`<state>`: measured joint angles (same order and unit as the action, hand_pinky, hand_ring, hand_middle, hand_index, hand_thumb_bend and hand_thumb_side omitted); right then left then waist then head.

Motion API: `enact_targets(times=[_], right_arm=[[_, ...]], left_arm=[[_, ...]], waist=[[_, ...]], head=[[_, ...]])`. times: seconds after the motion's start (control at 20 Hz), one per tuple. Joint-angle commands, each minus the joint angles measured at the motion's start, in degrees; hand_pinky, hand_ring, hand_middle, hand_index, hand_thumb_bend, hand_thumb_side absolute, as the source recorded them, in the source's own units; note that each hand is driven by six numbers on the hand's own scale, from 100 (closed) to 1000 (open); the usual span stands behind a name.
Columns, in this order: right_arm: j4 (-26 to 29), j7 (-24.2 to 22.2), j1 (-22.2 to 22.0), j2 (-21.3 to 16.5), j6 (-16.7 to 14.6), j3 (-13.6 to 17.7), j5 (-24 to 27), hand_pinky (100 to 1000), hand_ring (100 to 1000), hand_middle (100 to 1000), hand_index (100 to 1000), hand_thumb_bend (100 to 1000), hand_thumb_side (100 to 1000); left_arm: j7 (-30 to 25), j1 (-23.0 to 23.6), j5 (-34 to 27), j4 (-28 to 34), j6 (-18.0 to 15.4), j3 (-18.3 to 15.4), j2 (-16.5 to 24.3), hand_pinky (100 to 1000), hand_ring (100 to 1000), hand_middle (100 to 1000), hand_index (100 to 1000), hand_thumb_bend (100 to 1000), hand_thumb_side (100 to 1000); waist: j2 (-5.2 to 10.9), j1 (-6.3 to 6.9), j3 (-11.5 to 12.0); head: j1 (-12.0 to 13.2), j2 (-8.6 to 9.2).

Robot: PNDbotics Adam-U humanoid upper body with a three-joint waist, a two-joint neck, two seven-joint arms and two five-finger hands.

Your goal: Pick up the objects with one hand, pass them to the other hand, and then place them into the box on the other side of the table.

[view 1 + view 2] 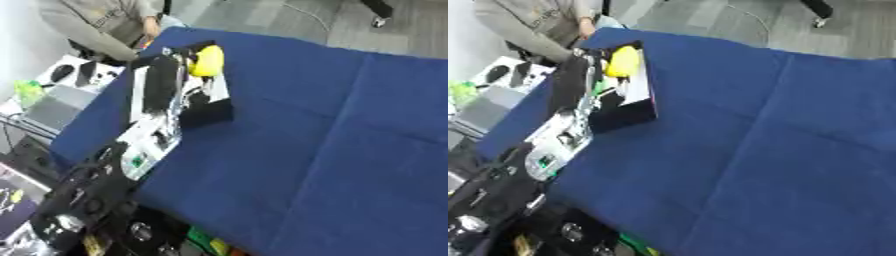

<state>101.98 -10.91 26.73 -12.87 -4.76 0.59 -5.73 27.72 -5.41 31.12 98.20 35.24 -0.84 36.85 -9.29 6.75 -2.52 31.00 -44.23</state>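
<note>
Table: we see a blue cloth (350, 150) over the whole top, askew in both views, w/ creases running across it.
Box: black-walled box (627, 117) w/ pale inside, at the table's far left corner; 1 long side runs along the left edge.
Yellow object (207, 61): rounded, yellow, over the box's far end. It hangs just above the box.
Left arm (162, 82): black w/ silver joints, comes in from the lower left corner & stretches along the table's left edge to the box.
Left hand (185, 52): at the box's far end, right beside the yellow object & holding it. Fingers blurred, but partly closed on it.
Right hand: no view shows it.
Bin at near edge: we make out green, yellow & orange bits (214, 246) just past the table's near edge by the left corner; what they are, we can't say.
Side desk: low surface left of the table w/ a laptop (54, 107), a dark mouse-like shape (61, 72) & a green thing (28, 90).
Person: grey sleeve (83, 35) at the far left corner, hand near the table's far edge, apart from the box.
</note>
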Motion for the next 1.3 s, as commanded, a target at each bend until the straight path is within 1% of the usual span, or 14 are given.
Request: enact_targets(times=[0.05,0.1,0.15,0.2,0.25,0.3,0.45,0.55,0.65,0.7,0.8,1.05,1.2,1.3], right_arm=[[0.31,-0.45,0.92,0.0,-0.33,-0.07,-0.07,679,648,643,828,100,778],[0.29,-0.56,0.94,0.06,-0.37,-0.1,-0.07,679,648,643,829,100,779],[0.28,-0.65,0.96,0.1,-0.4,-0.12,-0.06,680,648,643,829,100,779],[0.28,-0.74,0.98,0.15,-0.43,-0.15,-0.05,679,648,642,828,100,780],[0.31,-0.86,1.03,0.2,-0.47,-0.2,-0.04,680,648,641,828,100,779],[0.33,-0.98,1.04,0.25,-0.49,-0.22,-0.04,680,648,641,827,100,780],[0.29,-1.23,0.98,0.24,-0.53,-0.17,-0.11,679,647,640,826,100,782],[0.18,-1.39,0.95,0.17,-0.56,-0.05,-0.26,680,647,639,824,100,783],[-0.08,-1.47,1.08,-0.24,-0.61,0.35,-0.69,681,648,640,823,100,777],[-0.35,-1.44,1.31,-0.78,-0.66,0.65,-1.05,683,649,643,824,100,767],[-1.46,-1.03,2.1,-2.76,-0.89,1.44,-1.97,684,647,641,821,100,739],[-7.8,0.43,4.69,-9.56,-0.63,2.92,-5.41,689,660,684,844,100,710],[-12.21,0.83,6.95,-13.99,1.67,3.49,-7.55,693,680,724,863,100,695],[-15.21,1.65,8.2,-16.93,2.02,3.34,-7.91,693,680,724,863,100,695]], left_arm=[[3.72,-0.92,-3.16,-4.32,9.83,-3.49,5.41,623,549,345,488,318,100],[2.73,-0.96,-4.15,-5.93,10.81,-3.07,5.6,664,607,440,590,394,100],[1.73,-1.01,-5.15,-7.55,11.81,-2.31,5.66,721,692,561,739,557,121],[0.78,-1.2,-6.1,-9.1,12.77,-1.36,5.64,734,712,590,776,603,179],[-0.19,-1.48,-7.07,-10.68,13.74,-0.18,5.36,805,804,741,893,853,421],[-1.12,-2.02,-8.0,-12.18,14.66,1.12,5.15,833,843,790,923,916,464],[-3.96,-3.59,-10.62,-12.25,16.46,3.35,5.18,873,910,874,963,1000,580],[-5.78,-4.11,-10.35,-9.83,16.66,3.27,5.29,873,922,888,961,1000,627],[-7.08,-4.97,-8.9,-6.98,15.93,2.26,5.27,861,921,876,947,910,659],[-7.07,-5.45,-8.04,-5.5,15.24,1.54,5.1,844,918,854,924,821,618],[-5.89,-7.2,-6.25,-2.53,13.58,0.55,4.27,830,933,836,895,733,599],[-1.64,-13.91,-1.8,4.7,9.18,1.08,-1.58,796,926,802,846,668,544],[1.09,-17.34,0.93,9.14,6.45,3.94,-5.98,789,919,790,835,653,522],[2.93,-17.19,2.77,12.14,4.6,5.8,-8.97,789,919,790,835,653,522]], waist=[[1.44,-0.59,-0.16],[1.41,-0.64,-0.25],[1.39,-0.68,-0.34],[1.38,-0.72,-0.42],[1.36,-0.75,-0.55],[1.37,-0.77,-0.62],[1.39,-0.84,-0.47],[1.39,-0.92,-0.31],[1.43,-1.03,0.06],[1.52,-1.15,0.25],[1.67,-1.47,0.63],[2.04,-3.09,1.82],[2.06,-4.04,2.4],[2.0,-4.09,2.92]], head=[[-0.37,0.11],[-0.38,0.11],[-0.41,0.11],[-0.44,0.11],[-0.43,0.11],[-0.45,0.11],[-1.06,0.11],[-1.72,0.11],[-2.85,0.11],[-3.78,0.11],[-6.23,0.11],[-14.81,0.11],[-21.67,0.11],[-23.73,0.11]])
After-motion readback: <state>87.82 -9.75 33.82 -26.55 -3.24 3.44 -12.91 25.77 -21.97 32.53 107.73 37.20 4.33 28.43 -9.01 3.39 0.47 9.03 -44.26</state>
